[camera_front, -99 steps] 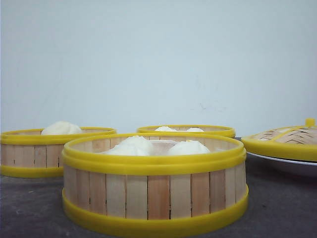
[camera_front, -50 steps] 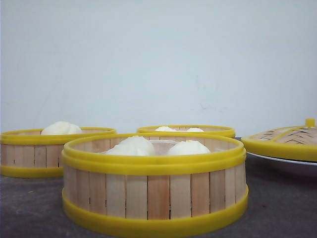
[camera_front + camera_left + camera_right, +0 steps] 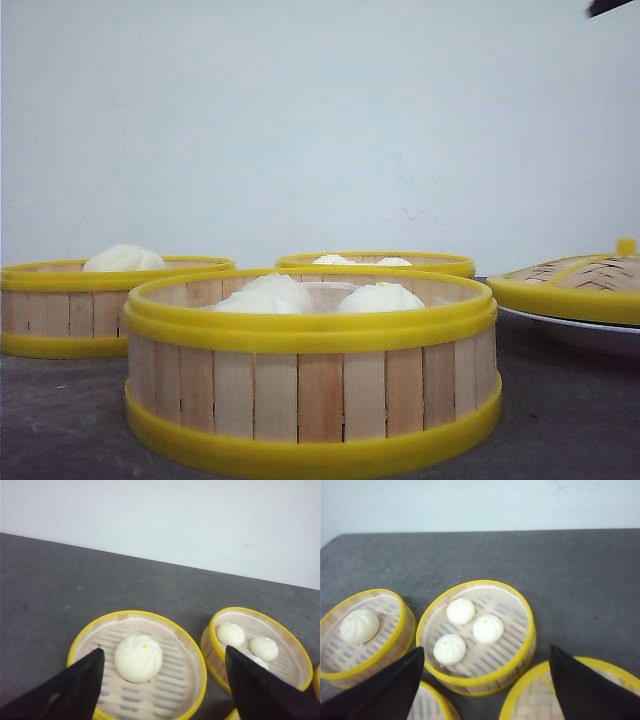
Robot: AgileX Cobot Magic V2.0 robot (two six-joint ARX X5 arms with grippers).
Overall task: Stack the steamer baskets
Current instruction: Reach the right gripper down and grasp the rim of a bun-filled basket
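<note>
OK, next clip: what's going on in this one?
Nothing is being handled yet. Three steamer baskets sit separately on the grey table, none stacked: the left basket holds one bun, the far basket three small ones, and the near basket has buns too. A woven lid rests on a plate at the right. The left gripper hangs open above the left basket, and the right gripper open above the far one.
</note>
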